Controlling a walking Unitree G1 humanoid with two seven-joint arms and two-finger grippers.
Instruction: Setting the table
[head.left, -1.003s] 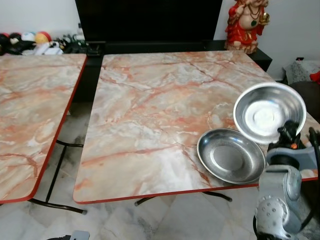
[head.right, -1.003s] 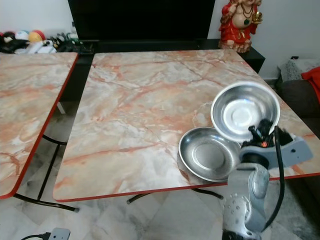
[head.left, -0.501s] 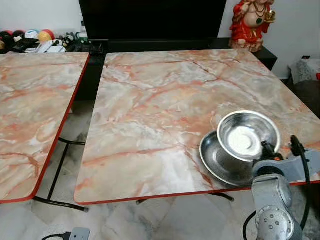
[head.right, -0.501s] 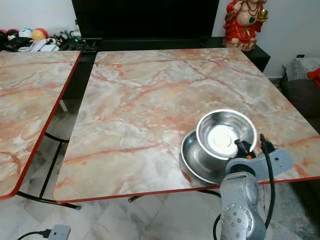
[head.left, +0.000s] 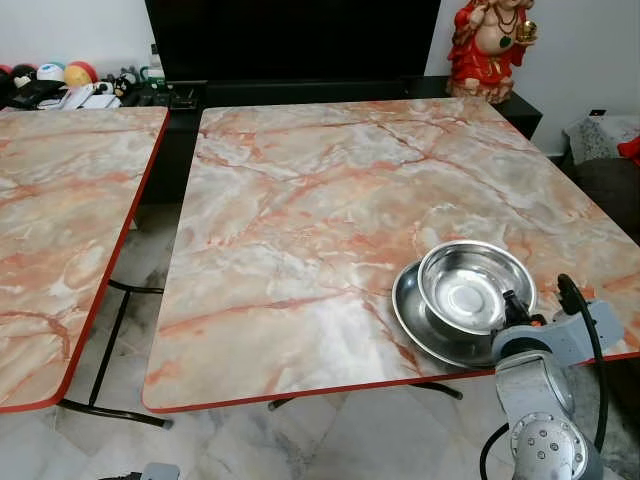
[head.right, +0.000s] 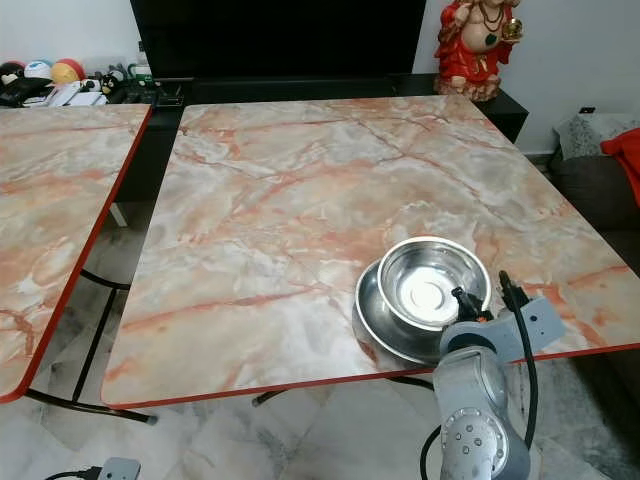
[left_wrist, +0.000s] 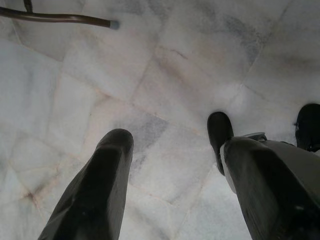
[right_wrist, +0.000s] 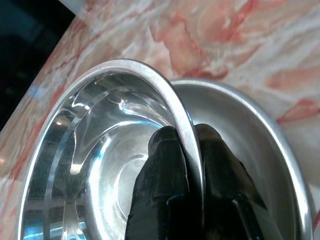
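So here we've got the right gripper (right_wrist: 187, 150) pinching the near rim of the steel bowl (head.left: 473, 288), one finger inside the wall and one outside, jaws clamped tight on it. The bowl is over the wider steel plate (head.left: 412, 310), near the front right corner of the marble counter (head.left: 320, 200), just inside the red edge. From the wrist view the bowl looks a bit tipped, far rim lower than the pinched side, and it's either resting in the plate or very nearly there, but we can't tell for sure which, or whether the plate is bearing any of its weight.

The relation that matters: the bowl lies straight ahead of the jaws, away from the robot, and the pinch is on the edge nearest the robot. So any release means opening and backing off toward the counter's front edge, without dragging the rim along. The bowl is round, so no long axis to worry about.

Right arm is obviously the one on the job. The left gripper (left_wrist: 170, 165) hangs idle down by the pale tiled floor (left_wrist: 165, 75), jaws apart, well away from everything.

Second marble counter (head.left: 60, 220) to the left is bare, maybe more places go there.
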